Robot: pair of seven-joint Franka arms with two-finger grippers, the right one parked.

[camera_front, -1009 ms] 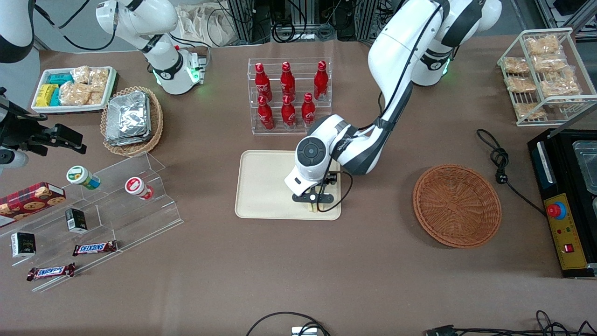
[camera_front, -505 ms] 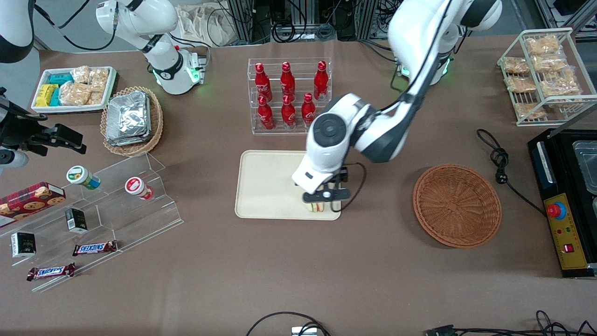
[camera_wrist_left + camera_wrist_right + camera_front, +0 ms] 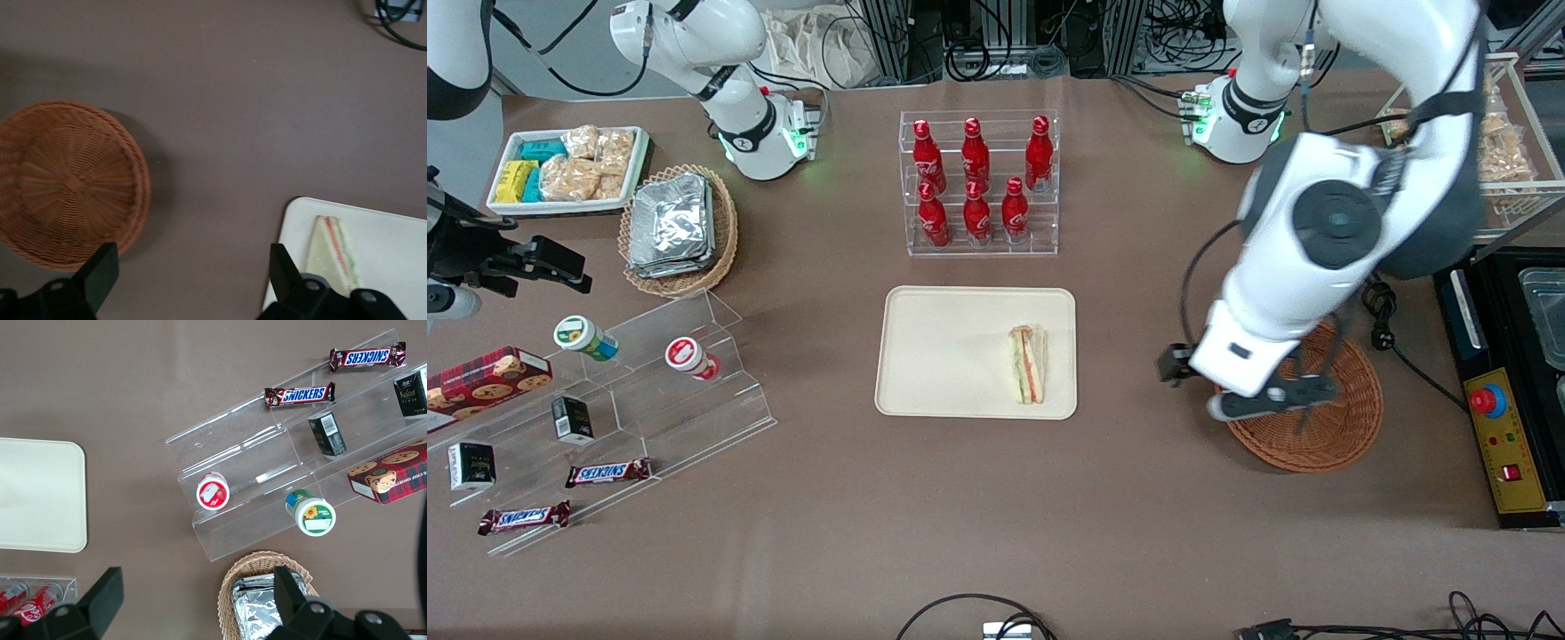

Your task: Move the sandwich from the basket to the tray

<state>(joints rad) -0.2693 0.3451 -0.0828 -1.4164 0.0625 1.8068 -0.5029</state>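
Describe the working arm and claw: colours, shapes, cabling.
The left arm has glossy white rounded shells, dark grey joint bands and a round dark cap. A black cable loops alongside it. The claw, over the basket, is black with two angular fingers.

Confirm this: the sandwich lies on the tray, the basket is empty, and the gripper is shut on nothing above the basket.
Not quite: the gripper is open, as the left wrist view shows. The rest holds: the sandwich lies on the tray, and the basket is empty.

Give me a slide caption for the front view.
Sandwich lying on tray; open gripper above the empty basket's rim.
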